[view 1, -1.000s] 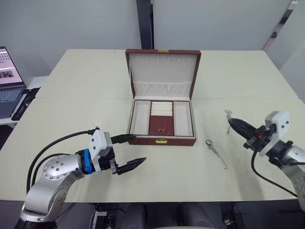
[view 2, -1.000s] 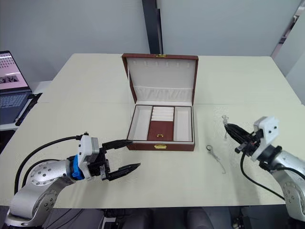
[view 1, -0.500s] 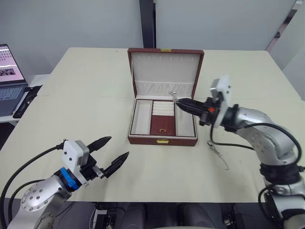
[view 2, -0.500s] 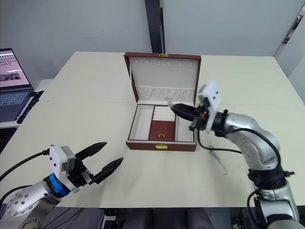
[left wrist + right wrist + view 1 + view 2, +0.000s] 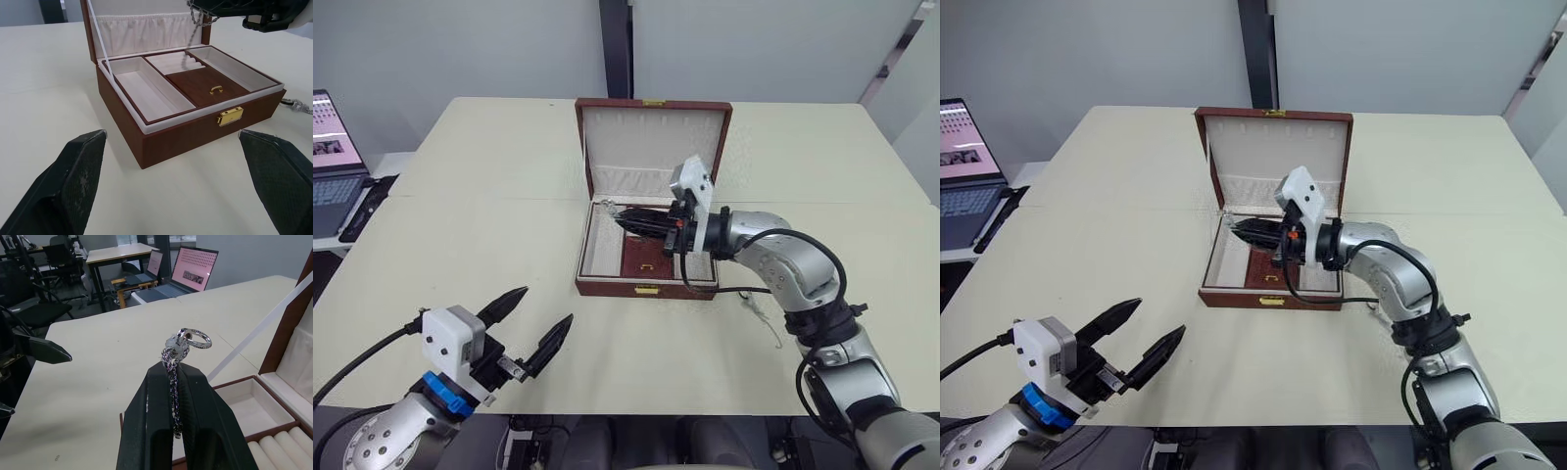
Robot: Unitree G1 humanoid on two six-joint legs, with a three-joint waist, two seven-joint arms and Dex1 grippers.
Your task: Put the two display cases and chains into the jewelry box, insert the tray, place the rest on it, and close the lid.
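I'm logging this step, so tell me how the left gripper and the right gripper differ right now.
The left gripper is open and empty; the right gripper is shut on a silver chain. The left gripper hovers over bare table in front of the jewelry box; the right gripper reaches over the box's open tray. Both have two black fingers.

Jewelry box (image 5: 646,257) mid-table, second chain (image 5: 760,311) on table (image 5: 470,215) right of it, laptop (image 5: 331,147) far left

Right gripper (image 5: 172,377) fingers pinched together; left gripper (image 5: 530,323) apparently spread.
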